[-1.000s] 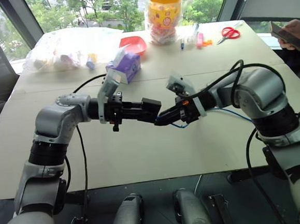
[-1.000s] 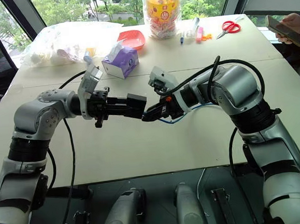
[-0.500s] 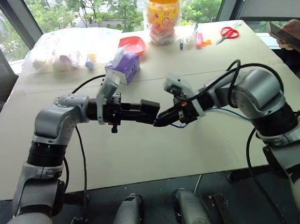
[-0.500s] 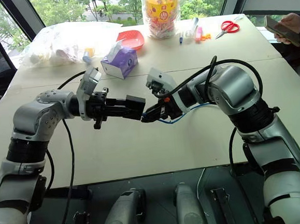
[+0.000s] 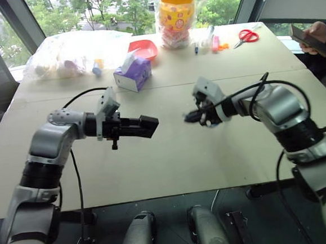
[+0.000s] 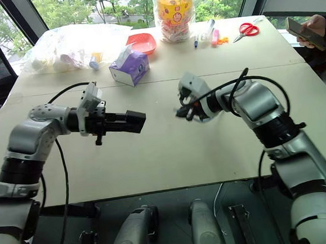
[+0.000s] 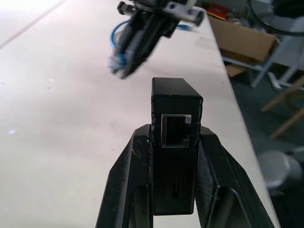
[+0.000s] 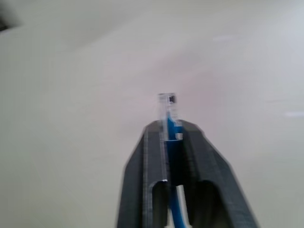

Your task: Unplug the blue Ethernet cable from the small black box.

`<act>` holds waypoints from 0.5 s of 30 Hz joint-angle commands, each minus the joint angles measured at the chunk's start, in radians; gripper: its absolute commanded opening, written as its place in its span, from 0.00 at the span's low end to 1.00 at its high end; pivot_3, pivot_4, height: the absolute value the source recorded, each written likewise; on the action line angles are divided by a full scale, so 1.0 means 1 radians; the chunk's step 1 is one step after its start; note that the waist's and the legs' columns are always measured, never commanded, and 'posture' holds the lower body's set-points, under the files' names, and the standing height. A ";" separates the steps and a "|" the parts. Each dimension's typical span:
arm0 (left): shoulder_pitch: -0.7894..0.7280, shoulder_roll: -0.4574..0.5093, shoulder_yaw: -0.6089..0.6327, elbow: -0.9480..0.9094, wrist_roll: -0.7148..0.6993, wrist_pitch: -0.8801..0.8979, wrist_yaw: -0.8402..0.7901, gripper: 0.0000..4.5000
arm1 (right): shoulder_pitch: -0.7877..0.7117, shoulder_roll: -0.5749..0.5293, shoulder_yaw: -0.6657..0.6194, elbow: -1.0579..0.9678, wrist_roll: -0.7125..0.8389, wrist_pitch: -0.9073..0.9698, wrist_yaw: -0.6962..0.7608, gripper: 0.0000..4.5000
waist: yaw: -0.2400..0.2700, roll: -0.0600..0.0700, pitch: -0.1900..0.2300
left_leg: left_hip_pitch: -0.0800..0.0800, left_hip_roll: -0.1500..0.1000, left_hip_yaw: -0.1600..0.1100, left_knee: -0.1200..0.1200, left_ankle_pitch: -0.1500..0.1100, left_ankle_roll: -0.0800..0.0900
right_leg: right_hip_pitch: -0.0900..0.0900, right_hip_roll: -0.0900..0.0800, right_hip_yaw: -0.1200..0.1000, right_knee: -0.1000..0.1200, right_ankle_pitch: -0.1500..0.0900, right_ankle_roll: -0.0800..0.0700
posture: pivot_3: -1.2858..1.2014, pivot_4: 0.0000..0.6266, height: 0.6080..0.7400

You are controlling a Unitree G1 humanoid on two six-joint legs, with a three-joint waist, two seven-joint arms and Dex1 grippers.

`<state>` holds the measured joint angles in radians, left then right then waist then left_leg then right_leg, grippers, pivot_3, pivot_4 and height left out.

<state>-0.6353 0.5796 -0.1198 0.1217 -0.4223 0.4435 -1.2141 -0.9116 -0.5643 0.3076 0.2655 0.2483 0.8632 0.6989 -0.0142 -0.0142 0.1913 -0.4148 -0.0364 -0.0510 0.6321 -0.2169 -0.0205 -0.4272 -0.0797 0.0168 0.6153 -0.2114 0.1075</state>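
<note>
While the left end effector [image 7: 173, 142] was clamped on the small black box [image 7: 175, 126], holding it level above the tabletop [image 5: 165, 155], the box's port faced outward with nothing in it. Both black fingers pressed against the box's sides, and the box stuck out past their tips. In the head views the box [image 5: 142, 126] pointed toward the robot's right, across the bare middle of the tabletop.

Well apart from it, the right end effector [image 8: 172, 130] was closed on the blue Ethernet cable [image 8: 174, 209], pinching it just behind its clear plastic plug [image 8: 166, 105], which poked out beyond the fingertips. The plug was free of the box, with open tabletop between the two. From the left wrist view, the right end effector [image 7: 128, 59] hung above and beyond the box, with blue cord looped beside it. In the head views it [image 5: 192, 117] pointed toward the robot's left.

Farther back on the tabletop stood a purple tissue box [image 5: 132, 75], with a red bowl [image 5: 144, 47] behind it, a clear plastic bag [image 5: 70, 53] of items near the robot's left, a yellow-lidded jar [image 5: 178, 13], and red scissors [image 5: 249, 35] near the far right. At the right edge a person's hand [image 5: 317, 31] held a phone.
</note>
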 commanded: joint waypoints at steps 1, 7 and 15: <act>0.010 -0.105 0.022 0.054 0.082 -0.151 0.171 0.11 | -0.026 0.065 -0.106 0.145 -0.088 -0.145 -0.212 0.10 | 0.008 0.000 0.000 | -0.002 0.000 -0.001 0.000 0.000 0.000 | -0.001 0.000 0.000 0.000 0.001 0.001 | 0.52 0.24 1.00; -0.010 -0.231 0.015 0.222 0.186 -0.333 0.315 0.11 | -0.002 0.133 -0.200 0.128 -0.103 -0.171 -0.311 0.72 | 0.003 0.000 0.000 | -0.009 -0.002 -0.001 0.000 0.000 0.001 | -0.008 -0.002 0.000 0.001 0.003 0.005 | 0.52 0.24 1.00; -0.054 -0.342 0.021 0.452 0.256 -0.548 0.438 0.11 | 0.119 0.118 -0.377 -0.161 -0.037 0.004 -0.388 0.99 | 0.003 0.000 0.000 | -0.009 -0.003 -0.001 0.001 0.000 0.001 | -0.007 -0.001 -0.001 0.003 0.003 0.005 | 0.52 0.24 1.00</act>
<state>-0.6808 0.2434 -0.1122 0.5553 -0.1837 -0.0283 -0.7876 -0.8105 -0.4318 -0.0141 0.2007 0.1871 0.8257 0.3245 -0.0108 -0.0142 0.1914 -0.4240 -0.0394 -0.0517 0.6332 -0.2166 -0.0193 -0.4342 -0.0808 0.0157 0.6183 -0.2081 0.1128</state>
